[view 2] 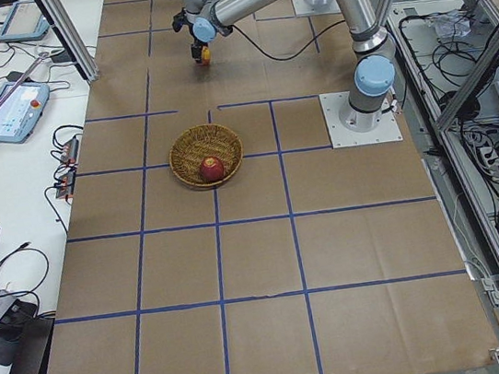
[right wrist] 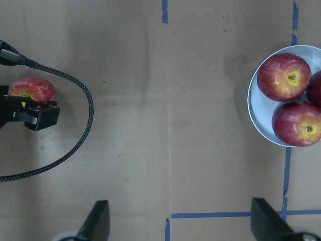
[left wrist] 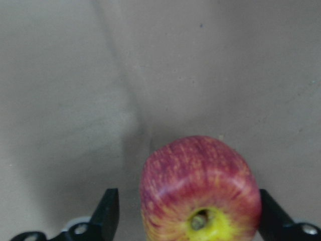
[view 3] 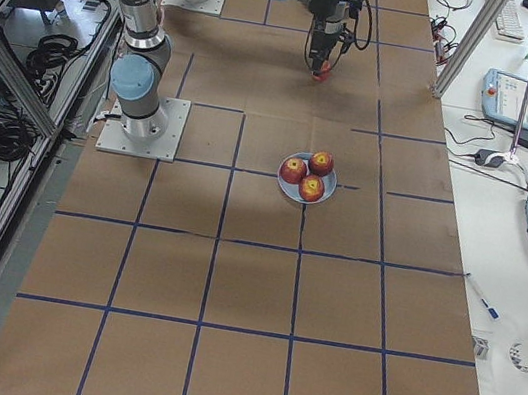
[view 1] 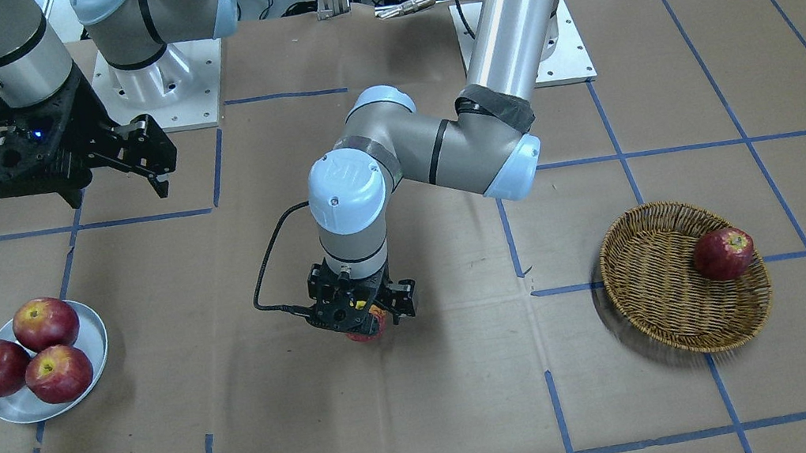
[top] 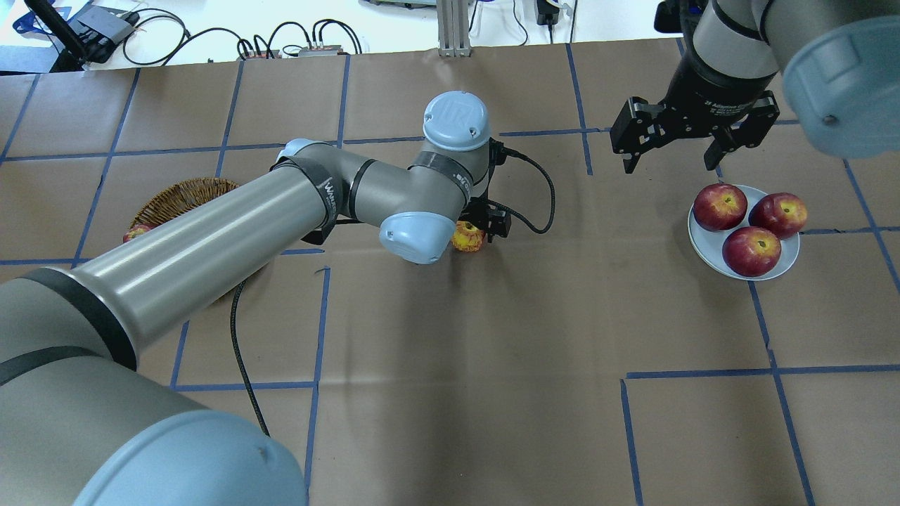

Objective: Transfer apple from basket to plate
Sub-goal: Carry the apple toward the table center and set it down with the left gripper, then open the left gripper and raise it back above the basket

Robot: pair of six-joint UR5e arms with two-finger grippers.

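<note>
The pinkish-red streaky apple [left wrist: 200, 186] with a yellow stem patch sits on the brown paper at the table's middle [top: 467, 237], also seen in the front view [view 1: 369, 331]. My left gripper [left wrist: 188, 206] points straight down over it, jaws open, one finger on each side; the left finger stands clear of the skin. My right gripper [top: 671, 165] is open and empty, raised beside the metal plate [top: 703, 246]. The plate [view 1: 96, 336] holds three dark red apples. The wicker basket [view 1: 655, 285] lies far off on the left arm's side.
One dark red apple [view 1: 724, 253] lies in the basket. The left gripper's black cable [right wrist: 88, 125] loops over the paper beside the apple. The left arm's long link [top: 211, 239] hides much of the basket from overhead. Blue tape lines grid the paper.
</note>
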